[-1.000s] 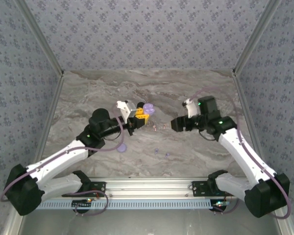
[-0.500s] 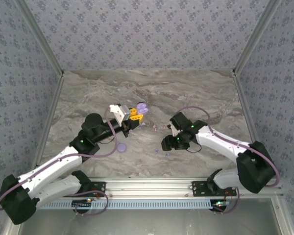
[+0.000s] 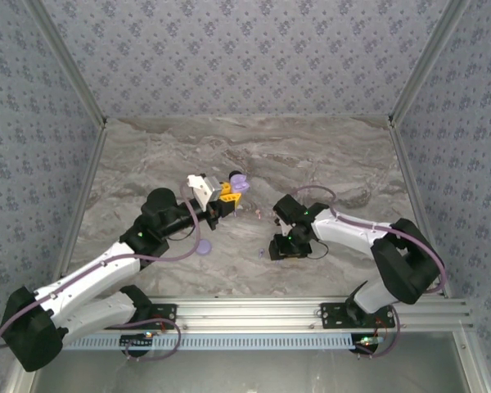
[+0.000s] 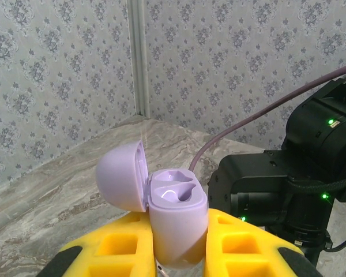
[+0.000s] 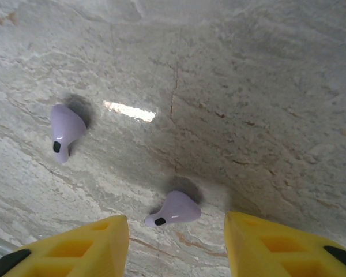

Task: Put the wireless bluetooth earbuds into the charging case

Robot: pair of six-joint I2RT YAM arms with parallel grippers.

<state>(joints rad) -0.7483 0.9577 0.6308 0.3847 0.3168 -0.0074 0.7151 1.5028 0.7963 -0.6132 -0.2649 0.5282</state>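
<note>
My left gripper point(image 4: 179, 245) is shut on the lilac charging case point(image 4: 176, 216) and holds it upright above the table. The case's lid is swung open to the left, and both wells are empty. From above, the case point(image 3: 238, 179) sits at the tip of the left gripper point(image 3: 227, 191). My right gripper point(image 5: 176, 231) is open and low over the marble. One lilac earbud point(image 5: 173, 210) lies between its yellow fingers point(image 5: 92, 245), touching neither. A second lilac earbud point(image 5: 65, 130) lies further left. From above, the right gripper point(image 3: 278, 247) is right of one earbud point(image 3: 262, 253).
A lilac round disc point(image 3: 203, 246) lies on the marble table point(image 3: 254, 147) beside the left arm. Small pale earbuds point(image 3: 259, 215) lie between the two grippers. Patterned walls close in the table on three sides, and a metal rail point(image 3: 254, 315) runs along the near edge.
My right arm has swung left and toward the near edge, coming down over the lilac earbuds with its jaws narrowing. The left gripper with the case has shifted slightly left.
</note>
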